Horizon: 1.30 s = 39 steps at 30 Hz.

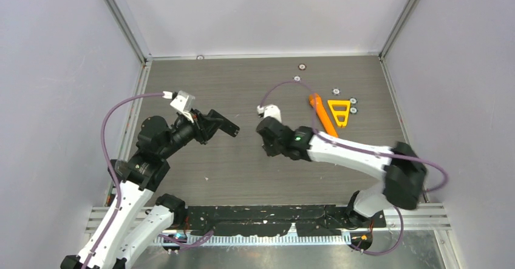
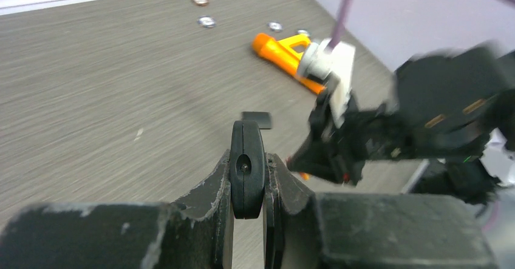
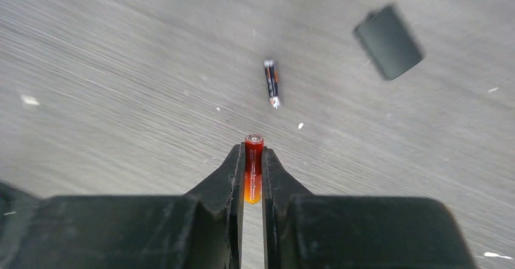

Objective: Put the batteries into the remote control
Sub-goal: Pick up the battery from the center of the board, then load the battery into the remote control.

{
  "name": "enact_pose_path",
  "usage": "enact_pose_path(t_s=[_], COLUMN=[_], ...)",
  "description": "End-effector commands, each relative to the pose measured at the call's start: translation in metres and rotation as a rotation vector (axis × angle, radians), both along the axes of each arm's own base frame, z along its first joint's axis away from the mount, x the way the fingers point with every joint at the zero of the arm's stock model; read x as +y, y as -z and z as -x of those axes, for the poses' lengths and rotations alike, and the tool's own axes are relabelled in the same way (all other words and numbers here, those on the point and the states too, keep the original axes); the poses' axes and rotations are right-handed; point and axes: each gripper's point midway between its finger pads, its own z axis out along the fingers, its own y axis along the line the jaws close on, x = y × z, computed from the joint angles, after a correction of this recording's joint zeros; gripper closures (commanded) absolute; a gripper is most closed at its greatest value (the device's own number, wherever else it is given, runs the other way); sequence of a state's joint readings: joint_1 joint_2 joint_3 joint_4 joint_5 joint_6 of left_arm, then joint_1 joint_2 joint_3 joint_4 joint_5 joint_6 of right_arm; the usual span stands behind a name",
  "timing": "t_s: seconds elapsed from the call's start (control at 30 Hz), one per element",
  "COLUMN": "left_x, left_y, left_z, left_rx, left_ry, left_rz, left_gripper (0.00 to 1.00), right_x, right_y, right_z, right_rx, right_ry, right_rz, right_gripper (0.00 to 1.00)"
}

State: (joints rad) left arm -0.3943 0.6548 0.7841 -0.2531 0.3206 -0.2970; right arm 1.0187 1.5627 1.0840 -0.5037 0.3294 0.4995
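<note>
My left gripper (image 1: pixel 214 123) is shut on the remote control (image 1: pixel 223 125), a slim black bar held off the table. In the left wrist view the remote (image 2: pixel 246 169) shows end-on between the left gripper's (image 2: pixel 248 160) jaws. My right gripper (image 1: pixel 267 144) hovers just right of the remote; in the right wrist view it (image 3: pixel 253 155) is shut on the red-orange battery (image 3: pixel 253 166), which is held lengthwise between the jaws. The dark grey battery (image 3: pixel 271 84) with a pale end lies on the table below. The right gripper (image 2: pixel 340 150) also shows in the left wrist view, close to the remote's tip.
A small black flat cover (image 3: pixel 388 41) lies on the table near the dark battery; it also shows in the left wrist view (image 2: pixel 257 119). A long orange flashlight (image 1: pixel 322 114) and a yellow triangular frame (image 1: pixel 340 111) lie at the back right, with several small metal discs around them.
</note>
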Motion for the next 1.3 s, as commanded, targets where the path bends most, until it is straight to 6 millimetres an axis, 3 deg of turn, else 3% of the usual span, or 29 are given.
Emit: enact_pose_path(t_s=[0.0,0.13,0.23,0.37,0.5,0.67,0.87,1.27], left_x=[-0.034,-0.05,-0.057,-0.067,-0.075,-0.076,-0.077,-0.075], left_y=[-0.034,-0.048,-0.057,-0.082,-0.098,-0.107,-0.098,-0.096], left_z=[0.021,0.036,0.038,0.041,0.04,0.037,0.03,0.011], left_rx=[-0.069,-0.084,-0.046,0.071,0.171,0.254,0.322,0.412], left_ry=[0.222,0.366,0.409,0.466,0.537,0.588,0.584,0.564], left_rz=[0.152,0.221,0.262,0.383,0.445,0.525,0.524,0.605], left_gripper=[1.0,1.0,1.0,1.0,1.0,1.0,1.0,1.0], right_x=[-0.023,-0.038,-0.033,-0.015,0.004,0.018,0.022,0.028], right_y=[-0.103,-0.169,-0.229,-0.275,-0.304,-0.311,-0.313,-0.296], right_z=[-0.014,-0.006,0.006,0.021,0.034,0.04,0.039,0.046], right_rx=[-0.246,-0.389,-0.497,-0.54,-0.574,-0.6,-0.623,-0.633], right_ry=[0.057,0.036,-0.057,-0.192,-0.321,-0.42,-0.468,-0.565], right_rz=[-0.203,-0.374,-0.557,-0.668,-0.7,-0.647,-0.579,-0.538], right_gripper=[0.89,0.89,0.88,0.88,0.87,0.87,0.87,0.85])
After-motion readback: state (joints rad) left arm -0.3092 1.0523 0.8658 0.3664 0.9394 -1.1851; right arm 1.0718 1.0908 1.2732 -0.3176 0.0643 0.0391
